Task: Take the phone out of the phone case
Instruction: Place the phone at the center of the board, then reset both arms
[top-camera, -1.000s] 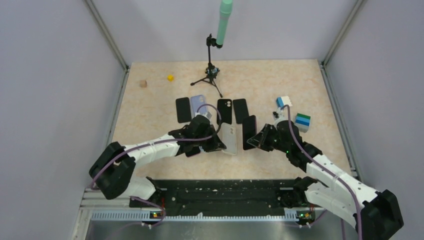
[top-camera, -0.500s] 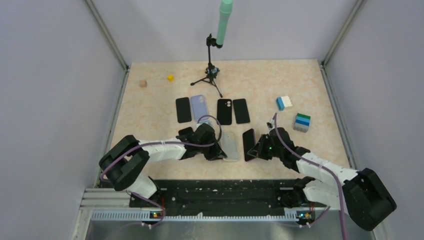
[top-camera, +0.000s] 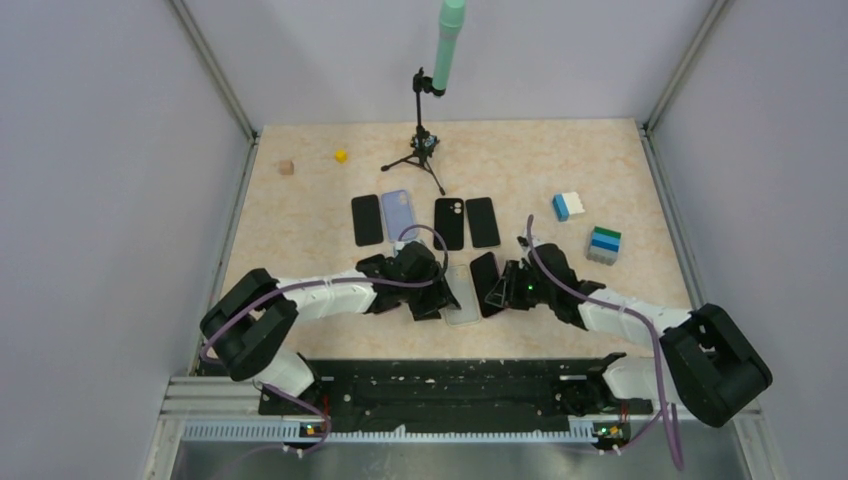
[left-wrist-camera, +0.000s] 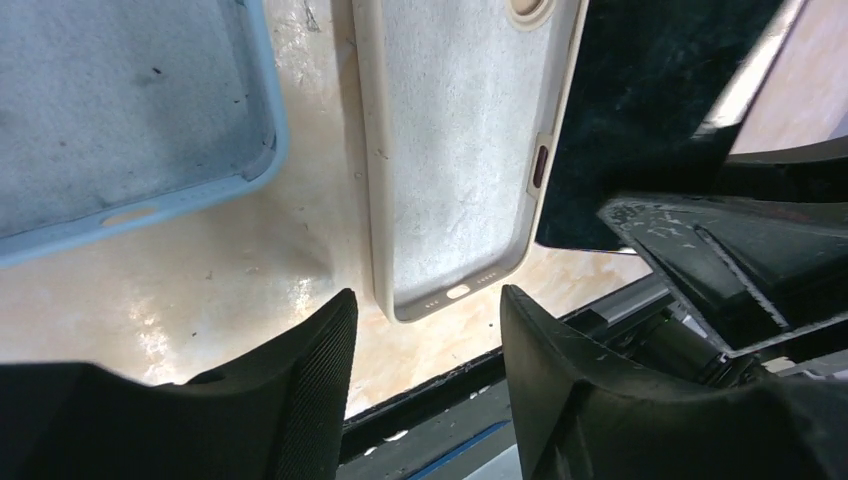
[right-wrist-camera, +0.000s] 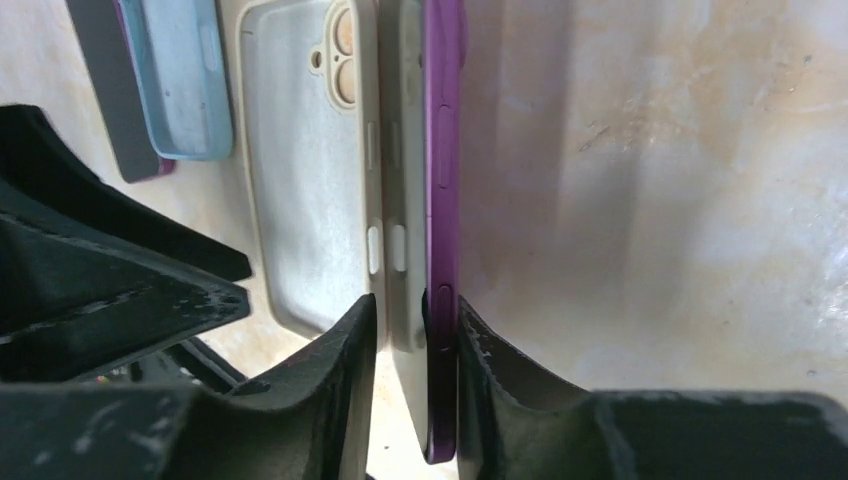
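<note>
The empty cream phone case (top-camera: 463, 303) lies open side up on the table, also clear in the left wrist view (left-wrist-camera: 455, 150) and the right wrist view (right-wrist-camera: 310, 200). My left gripper (top-camera: 432, 300) is open just short of the case's bottom end (left-wrist-camera: 425, 300) and holds nothing. The purple-edged phone (right-wrist-camera: 443, 200) is out of the case and stands tilted on its long edge right beside it (top-camera: 485, 275). My right gripper (right-wrist-camera: 415, 305) straddles the phone's lower end, open: the right finger (right-wrist-camera: 480, 350) is against it and the left finger stands off with a gap.
Behind lie a black phone (top-camera: 367, 219), a light blue case (top-camera: 397, 210) and two more black phones (top-camera: 449, 222) (top-camera: 482, 221). A tripod (top-camera: 425, 150) stands further back. Coloured blocks (top-camera: 567, 205) (top-camera: 604, 243) sit on the right, and small cubes (top-camera: 341, 156) (top-camera: 286, 167) at the back left.
Both arms came down from holding case and phone raised. The case now lies flat on the table and the phone stands tilted beside it. Both grippers went from shut to open.
</note>
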